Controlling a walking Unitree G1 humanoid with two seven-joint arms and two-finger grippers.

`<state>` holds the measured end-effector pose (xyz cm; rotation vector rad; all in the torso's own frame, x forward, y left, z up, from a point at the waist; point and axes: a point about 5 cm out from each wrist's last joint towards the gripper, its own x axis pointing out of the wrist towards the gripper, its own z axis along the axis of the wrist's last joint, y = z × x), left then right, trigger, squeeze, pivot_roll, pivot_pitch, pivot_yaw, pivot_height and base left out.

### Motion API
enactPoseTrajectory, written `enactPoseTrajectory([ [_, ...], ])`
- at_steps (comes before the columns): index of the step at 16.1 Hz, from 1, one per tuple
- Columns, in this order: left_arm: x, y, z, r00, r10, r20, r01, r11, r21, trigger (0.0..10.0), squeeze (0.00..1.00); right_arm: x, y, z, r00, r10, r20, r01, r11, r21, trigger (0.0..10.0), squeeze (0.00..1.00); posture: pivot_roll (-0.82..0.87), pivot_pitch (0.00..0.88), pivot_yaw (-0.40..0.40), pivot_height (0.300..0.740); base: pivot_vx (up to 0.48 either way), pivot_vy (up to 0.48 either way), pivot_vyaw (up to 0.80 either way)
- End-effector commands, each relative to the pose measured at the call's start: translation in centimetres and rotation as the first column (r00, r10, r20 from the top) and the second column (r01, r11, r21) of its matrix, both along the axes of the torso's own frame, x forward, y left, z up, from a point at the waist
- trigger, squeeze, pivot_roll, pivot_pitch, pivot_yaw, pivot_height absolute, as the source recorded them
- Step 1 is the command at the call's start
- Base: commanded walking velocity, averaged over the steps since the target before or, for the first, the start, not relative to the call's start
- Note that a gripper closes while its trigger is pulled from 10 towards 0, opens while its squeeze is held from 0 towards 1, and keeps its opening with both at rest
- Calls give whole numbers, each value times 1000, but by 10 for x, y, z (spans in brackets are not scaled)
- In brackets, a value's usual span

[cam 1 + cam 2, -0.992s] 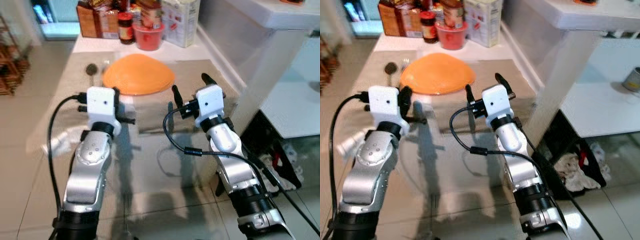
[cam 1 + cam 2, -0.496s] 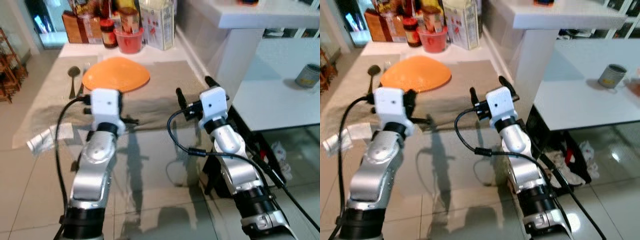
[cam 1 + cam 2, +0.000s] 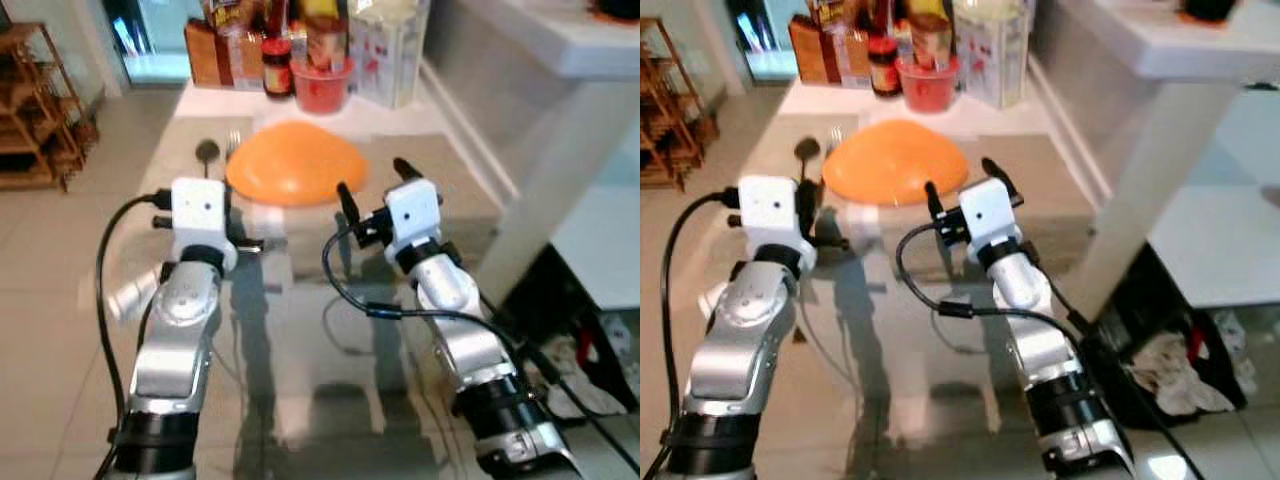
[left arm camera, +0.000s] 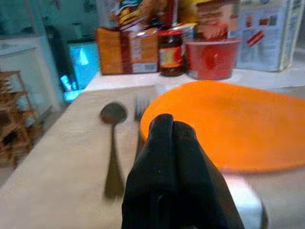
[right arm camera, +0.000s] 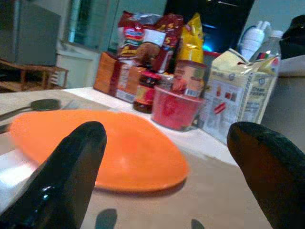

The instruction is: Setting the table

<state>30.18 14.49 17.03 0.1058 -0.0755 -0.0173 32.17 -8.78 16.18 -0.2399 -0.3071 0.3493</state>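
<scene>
Beige cloth covers the near part of the table [image 3: 420, 190], which runs away from the robot toward a white far end crowded with groceries. On the cloth lies an orange plate [image 3: 296, 176], wide and shallow, just ahead of both grippers. Beside its left edge a spoon [image 3: 207, 153] and a fork [image 3: 232, 147] lie side by side, the fork between the spoon and the plate; in the left wrist view the fork's tines sit right at the plate's rim, though contact cannot be confirmed.

At the far end stand a red cup [image 3: 323, 88], a dark jar with a red lid [image 3: 277, 73], an orange-brown box [image 3: 205, 65] and a white carton [image 3: 387, 62], grouped closely together. A wooden rack [image 3: 42, 120] stands on the tiled floor to the left, and a white counter [image 3: 1160, 60] rises on the right.

The left gripper [image 4: 172, 143] hovers over the near cloth, its two black fingers pressed together with nothing between them, pointing toward the plate and cutlery. The right gripper [image 3: 372, 180] is held at about the same height just short of the plate's near right edge, its fingers [image 5: 66, 171] spread wide apart and empty, the plate seen between them.
</scene>
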Motion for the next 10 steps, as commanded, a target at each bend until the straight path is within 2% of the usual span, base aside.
enactPoseTrajectory([
  [1, 2, -11, 5, 999, -42, 18, 42, 999, 3, 10000, 0, 1, -10, -3, 1000, -29, -8, 29, 1000, -1, 10000, 0, 44, 0, -14, 740, 435, 0, 0],
  [4, 3, -18, 11, 995, -88, 42, 84, 992, 97, 10000, 0, 2, -9, -2, 1000, -28, -7, 28, 1000, -3, 10000, 0, 43, 0, -14, 740, 455, 0, 0],
  [5, 2, -25, 16, 989, -128, 72, 113, 976, 185, 10000, 0, 2, -8, -1, 1000, -25, -1, 25, 1000, 0, 10000, 0, 45, 0, -13, 740, 409, -244, 0],
  [7, 2, -27, 19, 988, -136, 73, 124, 980, 155, 10000, 0, 2, -7, -1, 1000, -23, 3, 23, 1000, 2, 10000, 0, 44, 0, -13, 740, 0, 0, 0],
  [8, 2, -30, 23, 982, -170, 78, 159, 979, 129, 10000, 0, 1, -6, 0, 1000, -21, 4, 21, 1000, 3, 10000, 0, 43, 0, -11, 740, 0, 0, 0],
  [10, 4, -31, 27, 974, -219, 57, 210, 969, 129, 10000, 0, 1, -6, 0, 1000, -22, 7, 22, 1000, 7, 10000, 0, 43, 0, -10, 740, 0, 0, 0],
])
